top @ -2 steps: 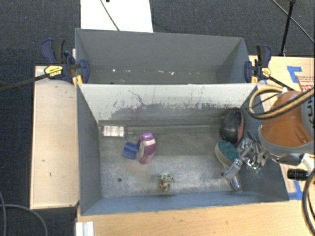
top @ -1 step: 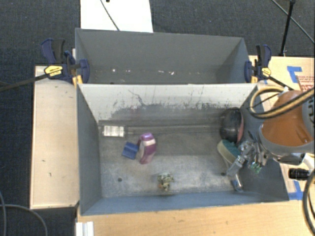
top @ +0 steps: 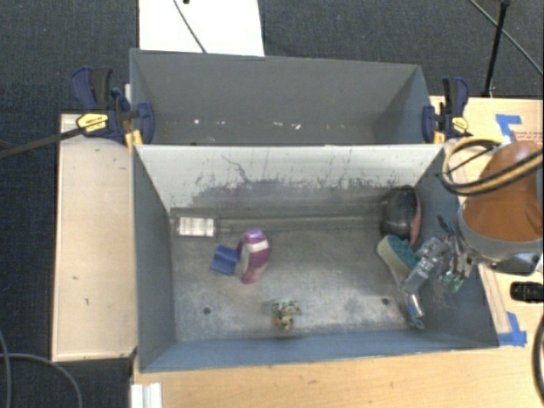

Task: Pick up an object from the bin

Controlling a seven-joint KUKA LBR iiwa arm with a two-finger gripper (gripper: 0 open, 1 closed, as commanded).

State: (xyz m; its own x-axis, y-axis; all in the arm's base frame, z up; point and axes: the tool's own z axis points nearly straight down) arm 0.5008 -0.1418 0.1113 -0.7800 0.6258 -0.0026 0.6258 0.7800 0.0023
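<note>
Filling most of the view, the grey metal bin (top: 280, 100) stood on a light wooden board, its sloped back wall streaked with whitish scuffs and its floor dull, scratched and speckled with pale flecks. The robot arm, with its rounded orange cover (top: 510, 206) and looped cables (top: 463, 164), extended in over the right rim. Its gripper (top: 422, 272) hung low at the bin's right end, against a teal, wedge-shaped thing (top: 393, 251) lying near the right wall; whether the gripper was clenched or released I could not tell, nor whether it grasped anything. Just behind the teal piece, by the back wall, lay a dark, rounded object with a red edge (top: 398, 213). Well apart, left of the middle, a purple-and-white plastic bottle (top: 253, 256) lay tilted, touching a small blue block (top: 223, 262). A clear little rectangular piece (top: 195, 226) sat near the back-left corner, a slim blue thing (top: 414, 313) just in front of the gripper, and a tiny greenish-yellow lump (top: 286, 314) near the front wall.
</note>
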